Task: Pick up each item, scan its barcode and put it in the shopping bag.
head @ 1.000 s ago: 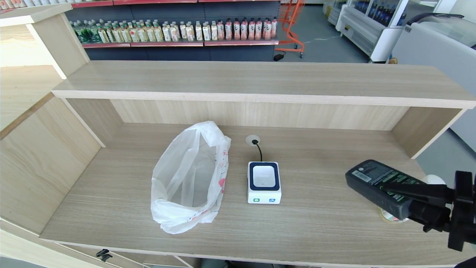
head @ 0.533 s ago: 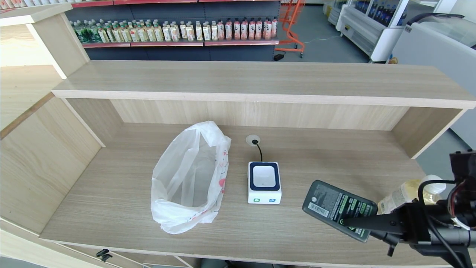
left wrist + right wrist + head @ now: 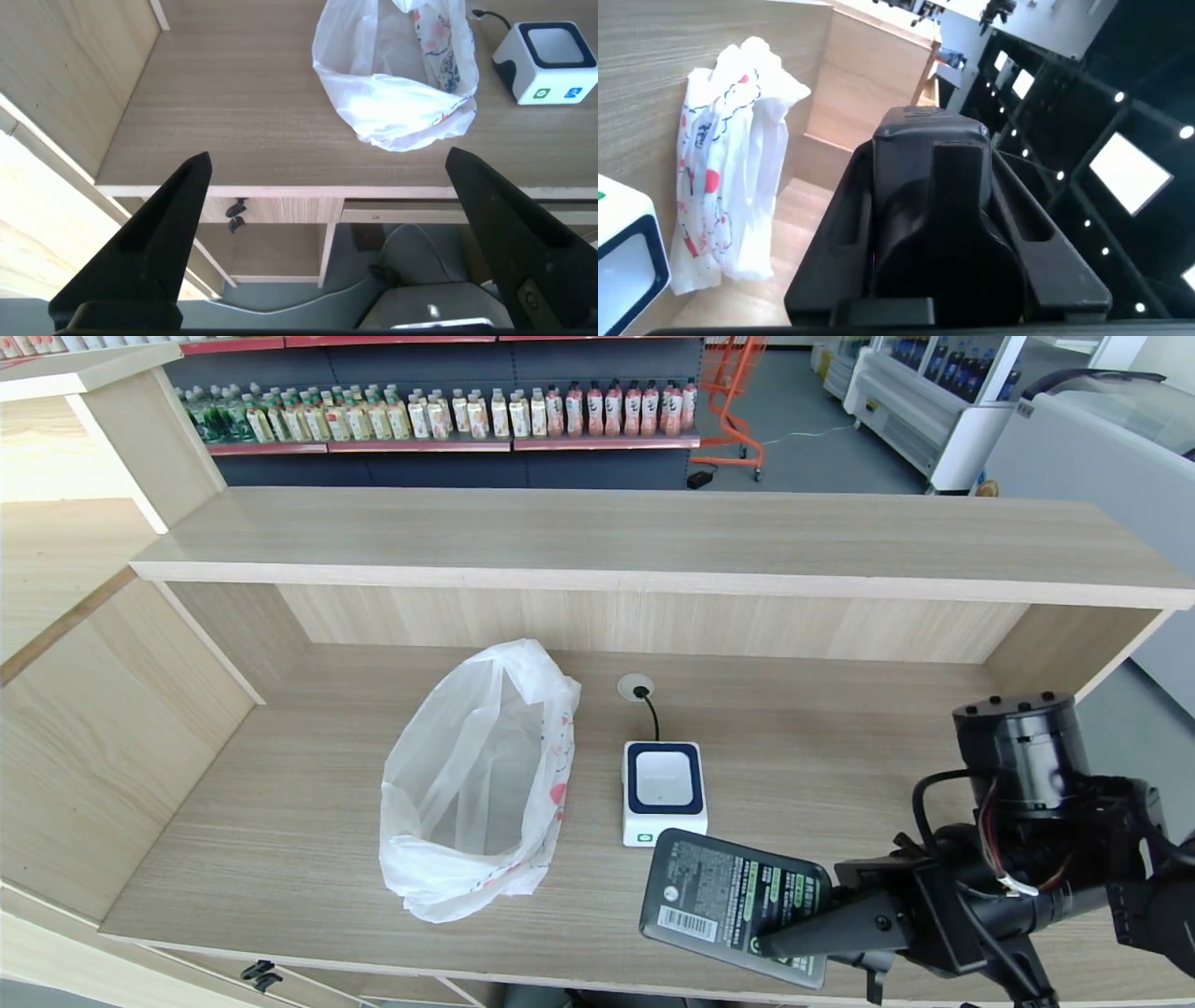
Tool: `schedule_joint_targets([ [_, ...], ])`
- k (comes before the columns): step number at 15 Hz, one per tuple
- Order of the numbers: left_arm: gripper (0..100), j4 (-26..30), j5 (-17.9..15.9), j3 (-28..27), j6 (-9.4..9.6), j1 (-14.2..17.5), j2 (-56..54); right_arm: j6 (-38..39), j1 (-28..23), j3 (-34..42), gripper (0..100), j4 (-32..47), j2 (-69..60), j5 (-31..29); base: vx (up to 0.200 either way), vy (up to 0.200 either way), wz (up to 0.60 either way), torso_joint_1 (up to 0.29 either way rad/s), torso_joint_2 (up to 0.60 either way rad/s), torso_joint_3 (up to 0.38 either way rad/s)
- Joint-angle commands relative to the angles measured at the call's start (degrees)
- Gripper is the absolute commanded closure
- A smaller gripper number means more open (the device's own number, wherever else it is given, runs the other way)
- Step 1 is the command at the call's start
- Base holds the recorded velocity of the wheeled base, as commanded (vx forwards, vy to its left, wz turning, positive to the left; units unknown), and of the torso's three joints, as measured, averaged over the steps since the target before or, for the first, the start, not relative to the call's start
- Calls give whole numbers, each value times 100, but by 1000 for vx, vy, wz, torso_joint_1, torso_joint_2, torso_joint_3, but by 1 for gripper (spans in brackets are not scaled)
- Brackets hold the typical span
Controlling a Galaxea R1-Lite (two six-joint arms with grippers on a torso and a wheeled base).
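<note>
A dark flat package with a white barcode label facing up hangs over the counter's front edge, just in front and to the right of the white scanner. My right gripper is shut on its right end; the package sits close in the right wrist view. The white shopping bag lies open-mouthed to the scanner's left. In the left wrist view my left gripper is open and holds nothing, out past the counter's front edge, with the bag and scanner beyond it.
The wooden counter is boxed in by a raised back shelf and slanted side walls. The scanner's black cable runs back into a grommet. Bare counter lies left of the bag and right of the scanner.
My right arm has carried the package leftward and toward the front edge, from the counter's far right to just in front of the scanner. The barcode label now faces up. The bag and scanner are unmoved.
</note>
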Motion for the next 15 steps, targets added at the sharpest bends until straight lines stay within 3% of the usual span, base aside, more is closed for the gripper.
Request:
schedule_joint_targets([
  [1, 0, 2, 1, 1, 2, 1, 9, -429, 97, -112, 100, -73, 405, 9, 0, 0, 0, 0, 0, 0],
  [15, 0, 2, 1, 1, 2, 1, 9, -394, 62, -428, 100, -73, 660, 9, 0, 0, 0, 0, 0, 0],
])
